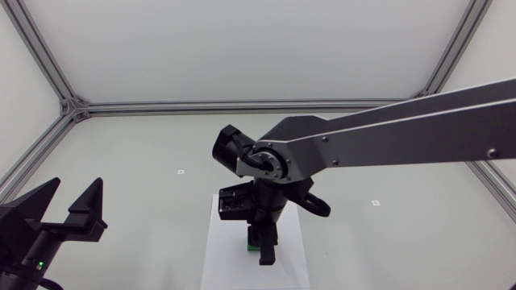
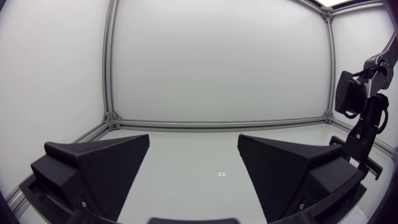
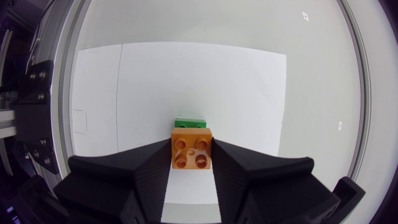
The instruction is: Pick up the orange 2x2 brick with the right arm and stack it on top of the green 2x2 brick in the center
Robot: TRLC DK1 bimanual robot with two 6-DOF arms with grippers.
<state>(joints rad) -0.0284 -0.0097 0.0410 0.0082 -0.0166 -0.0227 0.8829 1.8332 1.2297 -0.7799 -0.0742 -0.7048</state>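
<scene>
- The left gripper (image 1: 74,193) sits well off to the left of the white sheet (image 1: 222,262). Its two matte black wedge fingers stand wide apart, and nothing is between them.
- The white sheet is a flat, smooth rectangle lying on the pale grey table (image 1: 145,145).
- The green brick (image 3: 190,121) rests on the white sheet, about at its middle. It is shiny plastic, and only a narrow strip of it shows past the orange brick.
- The orange brick (image 3: 191,155) is over the middle of the white sheet, clamped between the fingertips of the right gripper (image 3: 191,148). One finger presses on each of two opposite side faces.
- The orange brick is a square block of shiny plastic, with four round studs facing the wrist camera. The green brick shows just ahead of it; whether the two touch cannot be told.
- The right gripper's fingers are closed down to the width of the orange brick. They are broad, grainy black wedges that narrow to the tips.
- The right arm (image 1: 387,133) has smooth silver-grey links and a black joint. It comes in from the right of the white sheet and points its gripper down over it.
</scene>
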